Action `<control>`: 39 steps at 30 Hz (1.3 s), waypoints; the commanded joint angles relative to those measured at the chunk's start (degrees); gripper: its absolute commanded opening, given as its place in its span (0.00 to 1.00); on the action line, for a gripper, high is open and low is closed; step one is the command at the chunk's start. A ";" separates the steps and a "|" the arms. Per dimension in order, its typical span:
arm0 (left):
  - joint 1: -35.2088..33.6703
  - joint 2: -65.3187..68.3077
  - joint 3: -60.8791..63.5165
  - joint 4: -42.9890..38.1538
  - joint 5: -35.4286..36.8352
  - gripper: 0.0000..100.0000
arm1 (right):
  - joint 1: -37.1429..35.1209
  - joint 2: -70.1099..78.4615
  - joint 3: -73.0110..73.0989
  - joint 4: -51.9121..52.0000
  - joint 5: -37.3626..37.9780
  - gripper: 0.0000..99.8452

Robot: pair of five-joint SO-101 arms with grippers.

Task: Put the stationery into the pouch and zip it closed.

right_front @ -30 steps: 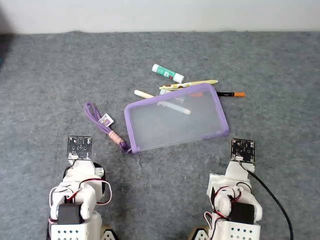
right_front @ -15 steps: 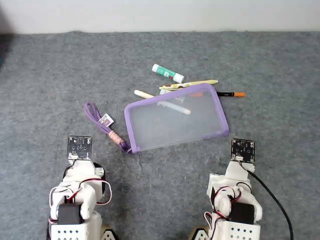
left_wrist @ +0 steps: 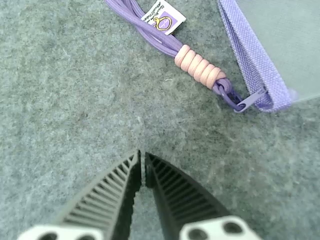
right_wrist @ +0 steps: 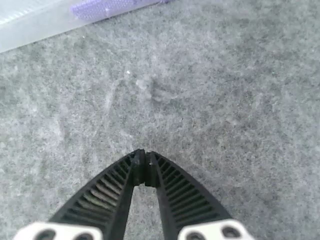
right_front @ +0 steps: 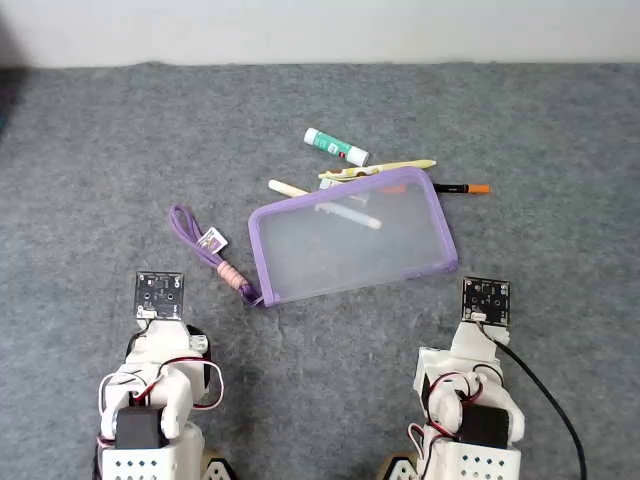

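A clear pouch (right_front: 350, 245) with purple trim lies mid-table, its purple cord (right_front: 190, 232) with pink beads (left_wrist: 200, 67) trailing off one end at the zip pull (left_wrist: 245, 102). Past the pouch's far edge lie a green-and-white glue stick (right_front: 336, 146), a yellow pen (right_front: 385, 168), an orange-tipped pen (right_front: 462, 188) and a cream stick (right_front: 288, 188); a white stick (right_front: 348, 216) shows at the pouch's clear side, and I cannot tell whether it lies inside. My left gripper (left_wrist: 141, 162) is shut, over bare felt short of the zip pull. My right gripper (right_wrist: 141, 160) is shut, short of the pouch's corner (right_wrist: 112, 6).
Grey felt (right_front: 560, 150) covers the whole table up to a white wall at the back. Both arms' bases (right_front: 150, 420) (right_front: 470, 415) stand at the near edge, with open felt between them and the pouch.
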 commanded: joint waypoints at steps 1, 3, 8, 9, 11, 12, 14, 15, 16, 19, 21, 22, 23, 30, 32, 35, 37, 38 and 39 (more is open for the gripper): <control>-0.26 -0.70 -0.48 0.26 0.26 0.02 | 0.31 -0.75 0.97 -0.40 0.53 0.01; -0.26 -0.70 -0.48 0.26 0.26 0.02 | 0.31 -0.75 0.97 -0.40 0.53 0.01; -0.26 -0.70 -0.48 0.26 0.26 0.02 | 0.13 -0.75 0.97 -0.40 0.35 0.01; -0.26 -0.70 -0.48 0.26 0.26 0.02 | -0.22 -0.75 0.97 -0.40 0.26 0.01; -0.26 -0.70 -0.48 0.26 0.26 0.02 | -1.45 -0.75 0.97 -0.40 0.26 0.01; -0.26 -0.70 -0.48 0.26 0.26 0.02 | -2.15 -0.75 0.97 -0.40 0.44 0.01; -0.26 -0.70 -0.48 0.26 0.26 0.02 | -4.62 -0.75 0.97 -0.40 0.53 0.01; -0.26 -0.70 -0.48 0.26 0.26 0.02 | -5.85 -0.75 0.97 -0.40 0.53 0.01; -0.26 -0.70 -0.48 0.26 0.26 0.02 | -6.64 -0.75 0.97 -0.40 0.62 0.01; -0.26 -0.70 -0.48 0.26 0.26 0.02 | -6.81 -0.75 0.97 -0.40 0.70 0.01; -0.26 -0.70 -0.48 0.26 0.26 0.02 | -6.02 -0.75 0.97 -0.40 0.70 0.01; -0.26 -0.70 -0.48 0.26 0.26 0.02 | -5.76 -0.75 0.97 -0.40 0.70 0.01; -0.26 -0.70 -0.48 0.26 0.26 0.02 | -5.76 -0.75 0.97 -0.48 0.70 0.01; -0.26 -0.70 -0.48 0.26 0.26 0.02 | -4.53 -0.75 -3.96 -5.14 -4.84 0.01; -0.26 -0.70 -0.48 0.26 0.26 0.02 | -6.29 -0.22 -9.32 -5.23 -5.01 0.01; -0.26 -0.70 -0.48 0.26 0.26 0.02 | -11.03 2.77 -17.23 -5.41 -5.36 0.01; -0.26 -0.70 -0.48 0.26 0.26 0.02 | -13.32 7.43 -22.24 -5.67 -5.54 0.01; -0.26 -0.70 -0.48 0.26 0.26 0.02 | -14.29 10.68 -24.79 -5.67 -6.42 0.01; -0.26 -0.70 -0.48 0.26 0.26 0.02 | -15.25 14.55 -27.52 -5.58 -7.38 0.01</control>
